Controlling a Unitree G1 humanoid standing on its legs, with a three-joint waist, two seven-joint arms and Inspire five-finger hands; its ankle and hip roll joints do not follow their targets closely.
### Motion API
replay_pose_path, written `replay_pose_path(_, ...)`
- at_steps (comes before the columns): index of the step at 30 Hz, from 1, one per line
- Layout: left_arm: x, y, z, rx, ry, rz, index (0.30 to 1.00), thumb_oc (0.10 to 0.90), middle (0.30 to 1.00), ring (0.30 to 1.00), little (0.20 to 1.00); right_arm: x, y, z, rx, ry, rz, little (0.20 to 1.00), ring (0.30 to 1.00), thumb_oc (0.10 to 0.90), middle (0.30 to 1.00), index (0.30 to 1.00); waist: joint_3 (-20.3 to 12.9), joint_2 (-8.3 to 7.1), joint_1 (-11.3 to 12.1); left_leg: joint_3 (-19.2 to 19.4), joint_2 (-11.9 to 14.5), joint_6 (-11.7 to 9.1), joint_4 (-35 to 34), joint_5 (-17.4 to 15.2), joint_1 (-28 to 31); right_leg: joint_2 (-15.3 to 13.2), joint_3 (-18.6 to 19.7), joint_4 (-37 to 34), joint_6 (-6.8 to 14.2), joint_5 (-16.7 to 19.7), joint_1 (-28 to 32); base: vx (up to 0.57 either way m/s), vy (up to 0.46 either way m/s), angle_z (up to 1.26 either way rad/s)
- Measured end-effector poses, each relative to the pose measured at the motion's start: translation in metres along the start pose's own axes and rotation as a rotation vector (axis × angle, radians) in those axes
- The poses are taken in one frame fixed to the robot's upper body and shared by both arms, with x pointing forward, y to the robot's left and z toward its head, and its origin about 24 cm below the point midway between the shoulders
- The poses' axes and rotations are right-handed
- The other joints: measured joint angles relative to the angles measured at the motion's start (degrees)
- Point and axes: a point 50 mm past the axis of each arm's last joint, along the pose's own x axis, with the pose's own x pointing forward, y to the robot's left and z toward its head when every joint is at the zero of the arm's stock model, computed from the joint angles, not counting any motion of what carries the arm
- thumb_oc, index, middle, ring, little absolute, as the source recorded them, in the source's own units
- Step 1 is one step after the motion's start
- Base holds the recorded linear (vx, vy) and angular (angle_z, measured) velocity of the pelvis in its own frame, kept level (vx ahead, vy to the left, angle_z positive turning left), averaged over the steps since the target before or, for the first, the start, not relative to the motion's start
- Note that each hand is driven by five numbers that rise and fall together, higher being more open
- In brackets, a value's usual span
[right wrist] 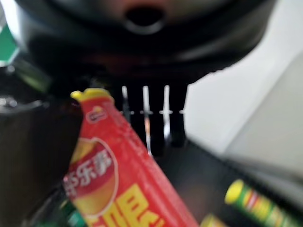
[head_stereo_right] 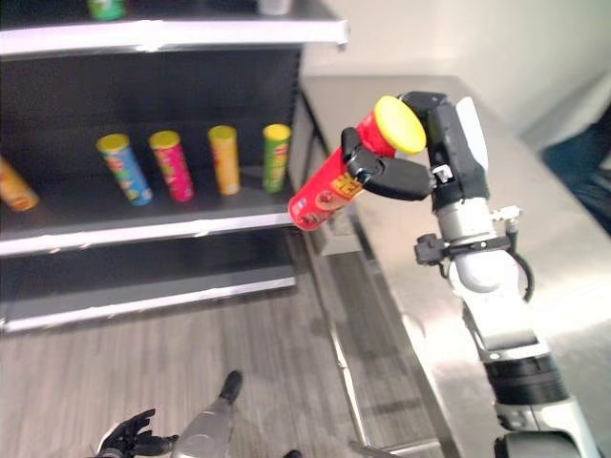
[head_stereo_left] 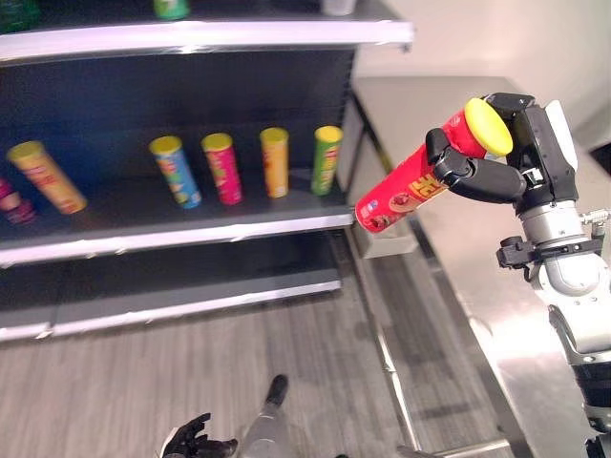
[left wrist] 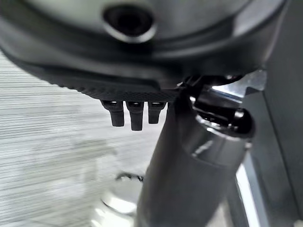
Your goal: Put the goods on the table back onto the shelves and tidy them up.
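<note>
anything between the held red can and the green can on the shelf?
No, bare. In the left eye view, only open air and dark shelf board separate the red can, held in the right hand, from the green can.

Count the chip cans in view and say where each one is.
7. Middle shelf, left to right: purple can, tilted orange can, blue can, pink can, yellow can, green can. Red can is in the right hand. Others may be hidden.

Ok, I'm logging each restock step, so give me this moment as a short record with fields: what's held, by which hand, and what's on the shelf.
held item: red chip can with yellow lid, tilted, base toward the shelf
holding hand: right hand, fingers curled round the can
left hand: low near the floor, holding nothing
middle shelf: blue can, pink can, orange can, green can, standing in a row
table: steel, right of the shelf
</note>
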Motion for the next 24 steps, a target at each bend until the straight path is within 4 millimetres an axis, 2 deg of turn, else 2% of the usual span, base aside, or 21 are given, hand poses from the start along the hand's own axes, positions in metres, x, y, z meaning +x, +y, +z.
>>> replay_pose_path(1,-0.001,0.008,-0.009,0.000,0.049,0.026,0.900,0.800,0.900,0.900,0.900,-0.001,0.008,0.003,0.007,-0.012,0.041,0.300,0.300,0.400,0.300,0.300,1.4,-2.55,-2.1,0.2,1.6,-2.4,4.3,-3.2,0.6,-3.0,-1.8,0.5,0.9,0.6,0.2,-0.15,0.248,0.78)
replay_pose_path(2,-0.002,0.009,-0.015,0.002,0.068,0.028,0.900,0.800,0.900,0.900,0.900,0.000,0.008,0.005,0.000,-0.020,0.051,0.300,0.300,0.400,0.300,0.300,1.4,-2.46,-3.4,0.4,4.6,-3.9,5.4,-4.3,1.5,-3.5,-3.0,0.5,1.1,0.8,0.6,-0.10,0.179,0.92)
replay_pose_path(4,-0.006,0.007,-0.025,-0.001,0.097,0.028,0.900,0.800,0.900,0.900,0.900,-0.001,0.009,0.006,-0.014,-0.027,0.055,0.300,0.300,0.400,0.300,0.300,0.8,-0.88,-6.2,2.2,12.9,-5.5,3.4,-4.8,7.9,-4.0,-4.7,0.5,2.5,1.5,2.1,-0.09,0.351,0.64)
replay_pose_path(5,-0.003,0.002,-0.020,0.020,0.091,0.014,0.900,0.800,0.900,0.900,0.900,-0.006,0.003,0.007,-0.038,-0.024,0.045,0.300,0.300,0.400,0.300,0.300,0.8,-0.28,-7.0,1.9,14.6,-6.1,2.9,-4.9,9.5,-5.3,-4.7,1.2,3.4,2.0,2.2,-0.12,0.543,0.71)
replay_pose_path(7,-0.008,0.000,-0.037,0.070,0.154,0.010,0.900,0.800,0.900,0.900,0.900,-0.008,0.001,0.006,-0.079,-0.015,0.059,0.300,0.300,0.400,0.300,0.300,-0.7,2.48,-9.8,4.8,15.7,-4.7,-0.7,0.4,12.4,-7.5,-5.5,1.9,5.8,3.3,2.8,-0.05,0.511,0.59)
replay_pose_path(8,-0.009,-0.004,-0.041,0.066,0.166,-0.003,0.900,0.800,0.900,0.900,0.900,-0.009,0.001,0.006,-0.103,-0.012,0.066,0.300,0.300,0.400,0.300,0.300,-1.4,3.75,-10.4,5.9,13.8,-7.1,-3.1,-3.5,14.0,-10.0,-5.1,2.3,7.8,4.6,2.7,-0.03,0.606,0.60)
replay_pose_path(9,-0.006,-0.005,-0.034,0.080,0.152,-0.006,0.900,0.800,0.900,0.900,0.900,-0.013,0.001,0.006,-0.093,-0.005,0.056,0.300,0.300,0.400,0.300,0.300,-1.4,3.56,-11.3,6.1,10.7,-6.5,-4.7,-7.0,14.3,-13.2,-5.2,3.1,9.0,5.7,3.1,-0.05,0.504,0.70)
replay_pose_path(10,-0.004,0.003,-0.027,0.117,0.135,0.010,0.900,0.800,0.900,0.900,0.900,-0.020,0.009,0.000,-0.054,0.018,0.054,0.300,0.300,0.400,0.300,0.300,-1.3,1.20,-11.5,5.0,6.6,-4.9,-4.4,-6.6,13.7,-16.9,-5.9,5.1,8.5,7.2,2.2,-0.05,0.645,1.27)
replay_pose_path(11,0.004,0.008,0.006,0.150,0.024,0.015,0.900,0.800,0.900,0.900,0.900,-0.035,0.027,-0.014,0.015,0.091,0.076,0.300,0.300,0.400,0.300,0.300,-1.8,0.43,-9.8,4.8,1.2,0.4,-0.6,-8.0,10.1,-23.6,-8.1,9.9,5.0,15.1,0.9,0.00,0.592,1.04)
replay_pose_path(12,0.005,0.007,0.014,0.162,-0.010,0.010,0.900,0.800,0.900,0.900,0.900,-0.036,0.030,-0.015,0.019,0.099,0.090,0.300,0.300,0.400,0.300,0.300,-1.9,0.68,-9.5,5.0,0.3,1.4,-0.7,-8.1,10.1,-24.6,-8.1,10.9,4.7,16.7,0.4,0.05,0.537,0.85)
replay_pose_path(13,0.006,0.015,0.044,0.194,-0.131,0.023,0.900,0.800,0.900,0.900,0.900,-0.037,0.049,-0.013,0.032,0.092,0.159,0.300,0.300,0.400,0.300,0.300,-2.4,-0.22,-6.6,5.4,-4.1,4.5,-1.1,-9.2,10.0,-29.2,-7.0,13.3,7.5,24.1,-2.3,0.05,0.554,0.19)
replay_pose_path(14,0.006,0.022,0.047,0.184,-0.140,0.045,0.900,0.800,0.900,0.900,0.900,-0.038,0.059,-0.008,0.047,0.072,0.193,0.300,0.300,0.400,0.300,0.300,-2.6,-0.66,-6.3,5.4,-5.3,5.2,-1.1,-9.6,10.3,-31.0,-6.2,14.0,5.2,26.3,-2.3,0.02,0.354,0.52)
replay_pose_path(15,0.005,0.041,0.055,0.189,-0.155,0.112,0.900,0.800,0.900,0.900,0.900,-0.037,0.075,-0.007,0.081,0.063,0.219,0.300,0.300,0.400,0.300,0.300,-2.5,-3.33,-7.6,7.0,-7.9,10.2,12.8,-15.3,3.0,-33.4,-0.4,17.0,0.5,30.3,-2.6,-0.07,0.384,0.76)
replay_pose_path(16,0.004,0.048,0.058,0.216,-0.163,0.123,0.900,0.800,0.900,0.900,0.900,-0.036,0.075,-0.006,0.068,0.059,0.227,0.300,0.300,0.400,0.300,0.300,-3.6,-4.61,-9.2,7.9,-10.2,14.0,7.0,-15.0,1.7,-35.1,3.5,19.9,0.8,30.1,-4.7,-0.05,0.233,0.55)
replay_pose_path(17,0.005,0.050,0.056,0.217,-0.142,0.135,0.900,0.800,0.900,0.900,0.900,-0.033,0.076,-0.006,0.045,0.047,0.243,0.300,0.300,0.400,0.300,0.300,-3.8,-4.99,-8.7,7.6,-11.3,13.3,-3.0,-6.4,6.8,-34.1,8.8,22.2,10.3,20.2,-8.4,-0.02,0.179,0.24)
replay_pose_path(18,0.005,0.048,0.055,0.210,-0.132,0.144,0.900,0.800,0.900,0.900,0.900,-0.031,0.071,-0.003,-0.020,0.025,0.273,0.300,0.300,0.400,0.300,0.300,-3.1,-2.89,-9.6,6.8,-9.0,13.4,-5.1,-5.0,7.2,-27.3,12.7,22.5,14.4,8.5,-11.4,0.03,0.052,-0.11)
replay_pose_path(19,0.005,0.046,0.052,0.201,-0.127,0.135,0.900,0.800,0.900,0.900,0.900,-0.030,0.067,-0.002,-0.071,0.023,0.293,0.300,0.300,0.400,0.300,0.300,-2.2,-1.61,-10.0,6.4,-7.4,13.2,-5.2,-4.9,7.6,-21.3,14.3,21.4,15.3,3.4,-13.7,-0.01,0.044,0.04)
replay_pose_path(20,0.005,0.043,0.046,0.196,-0.115,0.128,0.900,0.800,0.900,0.900,0.900,-0.031,0.065,-0.004,-0.117,0.031,0.316,0.300,0.300,0.400,0.300,0.300,-2.1,-1.49,-10.7,6.5,-7.0,13.2,-5.4,-4.9,8.4,-16.5,14.1,20.4,14.0,0.9,-15.5,0.00,0.000,0.00)
replay_pose_path(22,0.005,0.031,0.037,0.171,-0.099,0.103,0.900,0.800,0.900,0.900,0.900,-0.030,0.064,-0.005,-0.150,0.030,0.329,0.300,0.300,0.400,0.300,0.300,-2.0,-2.04,-12.3,5.7,-7.4,12.9,-6.5,-4.8,10.0,-6.7,14.5,19.3,10.1,-0.7,-19.7,0.03,-0.021,0.17)
replay_pose_path(23,0.005,0.027,0.036,0.166,-0.102,0.091,0.900,0.800,0.900,0.900,0.900,-0.030,0.065,-0.005,-0.156,0.028,0.339,0.300,0.300,0.400,0.300,0.300,-2.1,-2.48,-12.6,5.6,-7.8,12.5,-6.6,-5.0,10.1,-4.9,15.3,18.6,8.9,-0.9,-20.5,0.04,-0.037,0.32)
replay_pose_path(24,0.005,0.018,0.035,0.165,-0.102,0.062,0.900,0.800,0.900,0.900,0.900,-0.031,0.067,-0.004,-0.176,0.022,0.361,0.300,0.300,0.400,0.300,0.300,-2.2,-3.05,-12.8,4.6,-9.1,11.9,-6.9,-5.4,10.3,-3.6,17.3,15.2,5.2,1.4,-19.5,0.09,-0.098,0.26)
